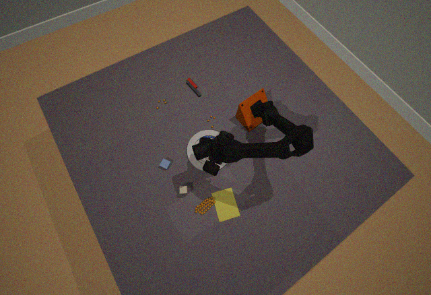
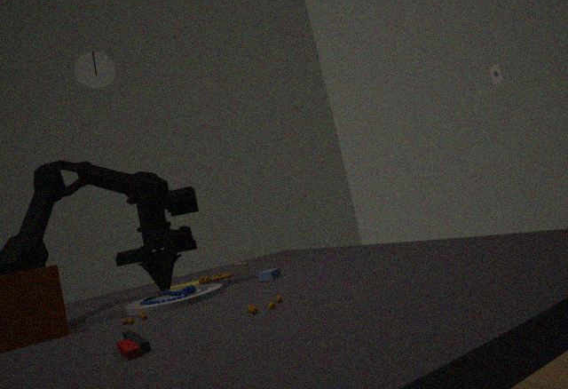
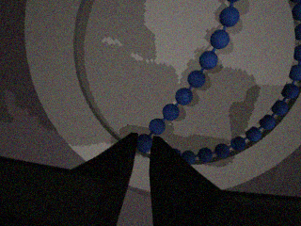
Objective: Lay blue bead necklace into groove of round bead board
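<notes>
The blue bead necklace (image 3: 197, 78) (image 2: 167, 295) (image 1: 207, 137) lies on the round white bead board (image 3: 56, 75) (image 2: 207, 289) (image 1: 191, 147). In the wrist view one strand runs along the curved groove at the lower right and another strand crosses the board's middle. My gripper (image 3: 144, 141) (image 2: 162, 286) (image 1: 200, 149) is down on the board, its black fingers shut on a bead at the bend of the necklace. In the top view the arm hides most of the board and necklace.
An orange block (image 1: 250, 109) stands at the arm's base. A yellow sheet (image 1: 226, 205) with an orange bead string (image 1: 204, 205), a small white cube (image 1: 182, 189), a light blue cube (image 1: 165, 163), a red and grey piece (image 1: 192, 85) and loose orange beads (image 1: 161, 102) lie around.
</notes>
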